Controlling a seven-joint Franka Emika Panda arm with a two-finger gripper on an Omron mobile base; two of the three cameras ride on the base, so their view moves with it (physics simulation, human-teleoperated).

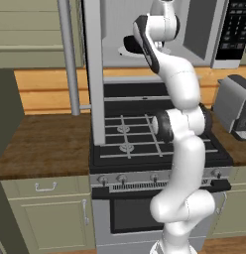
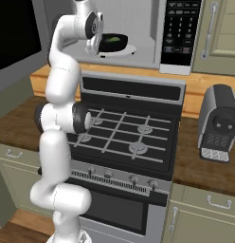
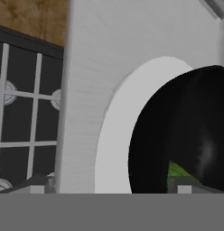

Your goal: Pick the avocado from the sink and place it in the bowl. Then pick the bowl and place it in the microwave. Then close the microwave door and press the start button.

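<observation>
Bowl's in the microwave, gripper letting go

The bowl [image 2: 112, 42] with the avocado [image 2: 115, 38] sits on the turntable [image 3: 114, 135]; the gripper [image 3: 109, 186] is spread wide at its 9 o'clock rim. I'd back straight out before swinging the microwave door [image 1: 93, 74] shut.

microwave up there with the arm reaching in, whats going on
The robot arm is reaching up into the open microwave above the stove. The black bowl with the green avocado inside sits on the white turntable plate. The gripper is open next to the bowl, not gripping it. The microwave door hangs wide open, so closing it and pressing start on the keypad are not yet done.
</observation>
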